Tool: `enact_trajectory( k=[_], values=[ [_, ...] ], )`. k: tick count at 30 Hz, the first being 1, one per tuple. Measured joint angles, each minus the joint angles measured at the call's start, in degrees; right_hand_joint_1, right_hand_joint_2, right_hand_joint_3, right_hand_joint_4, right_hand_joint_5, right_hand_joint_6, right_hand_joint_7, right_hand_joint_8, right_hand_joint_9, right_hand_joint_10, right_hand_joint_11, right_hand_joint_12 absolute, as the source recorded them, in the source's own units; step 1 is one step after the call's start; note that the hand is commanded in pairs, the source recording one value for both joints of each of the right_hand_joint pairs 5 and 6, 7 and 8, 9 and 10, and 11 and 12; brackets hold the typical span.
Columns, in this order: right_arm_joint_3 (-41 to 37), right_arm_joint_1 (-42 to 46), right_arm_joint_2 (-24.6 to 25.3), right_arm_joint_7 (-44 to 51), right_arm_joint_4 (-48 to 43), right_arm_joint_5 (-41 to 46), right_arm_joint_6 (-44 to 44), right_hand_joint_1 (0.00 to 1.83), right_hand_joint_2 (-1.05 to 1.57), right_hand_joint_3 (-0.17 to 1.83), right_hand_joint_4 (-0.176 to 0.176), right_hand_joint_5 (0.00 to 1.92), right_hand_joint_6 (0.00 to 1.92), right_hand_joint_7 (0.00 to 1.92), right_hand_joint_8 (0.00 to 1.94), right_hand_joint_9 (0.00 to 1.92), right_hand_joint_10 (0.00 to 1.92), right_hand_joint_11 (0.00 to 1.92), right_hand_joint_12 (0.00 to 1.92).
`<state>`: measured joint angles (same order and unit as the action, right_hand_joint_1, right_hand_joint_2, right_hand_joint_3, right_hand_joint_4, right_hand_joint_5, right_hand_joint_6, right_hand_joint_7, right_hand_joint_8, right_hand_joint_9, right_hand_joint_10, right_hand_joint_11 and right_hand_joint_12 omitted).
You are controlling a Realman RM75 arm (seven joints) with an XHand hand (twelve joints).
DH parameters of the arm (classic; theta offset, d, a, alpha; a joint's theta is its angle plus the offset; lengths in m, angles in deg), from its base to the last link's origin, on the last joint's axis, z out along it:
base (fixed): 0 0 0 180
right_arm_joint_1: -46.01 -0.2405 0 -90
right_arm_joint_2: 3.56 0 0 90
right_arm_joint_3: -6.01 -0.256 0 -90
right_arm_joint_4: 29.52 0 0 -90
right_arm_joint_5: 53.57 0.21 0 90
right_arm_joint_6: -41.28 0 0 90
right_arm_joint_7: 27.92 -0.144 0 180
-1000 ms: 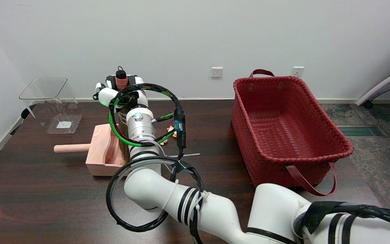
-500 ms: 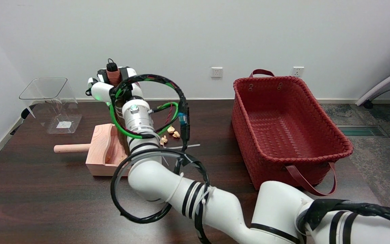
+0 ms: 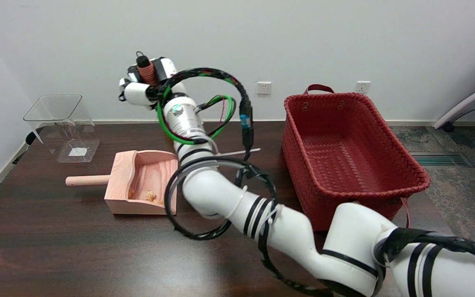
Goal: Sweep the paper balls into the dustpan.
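Head view: the robot's right hand [image 3: 144,84], raised above the dark table [image 3: 56,247], grasps a brush handle [image 3: 146,70]; its bristles are hidden. Paper balls [image 3: 151,195] lie inside the wooden dustpan [image 3: 138,183], at the hand's six o'clock. Any further sweep is best aimed low toward the pan's open mouth.

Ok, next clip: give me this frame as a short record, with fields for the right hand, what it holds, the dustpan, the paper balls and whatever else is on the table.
right hand: raised above the table's far side, gripping a brush handle
brush: only the ribbed reddish handle top with a black cap shows; bristles hidden
dustpan: wooden, on the table left of the arm, handle pointing left
paper balls: small pale scraps inside the dustpan; any others would be hidden by the arm
other items: red woven basket on the right; clear plastic container at far left
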<state>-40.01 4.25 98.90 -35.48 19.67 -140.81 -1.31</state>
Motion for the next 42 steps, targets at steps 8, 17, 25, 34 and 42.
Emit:
enact_trajectory(
  k=[8, 17, 25, 34, 42],
  values=[
    [0.0, -1.78, -4.89, 0.46, -1.37, -9.23, 1.02, 1.32, 0.92, 0.85, 0.0, 1.92, 1.92, 1.92, 1.92, 1.92, 1.92, 1.92, 1.92],
    [0.01, -3.08, -8.83, -3.05, -6.34, -13.19, 1.64, 1.31, 0.92, 0.85, 0.0, 1.92, 1.92, 1.92, 1.92, 1.92, 1.92, 1.92, 1.92],
    [0.5, -3.11, -10.63, -6.27, -10.56, -13.43, 2.12, 1.3, 0.92, 0.86, 0.0, 1.92, 1.92, 1.92, 1.92, 1.92, 1.92, 1.92, 1.92],
    [1.07, -1.69, -10.82, -9.09, -13.26, -11.69, 3.19, 1.3, 0.92, 0.85, 0.0, 1.92, 1.92, 1.92, 1.92, 1.92, 1.92, 1.92, 1.92],
    [1.35, -0.53, -9.16, -10.56, -14.57, -10.09, 4.46, 1.3, 0.91, 0.86, 0.0, 1.92, 1.92, 1.92, 1.92, 1.92, 1.92, 1.92, 1.92]
  ],
)
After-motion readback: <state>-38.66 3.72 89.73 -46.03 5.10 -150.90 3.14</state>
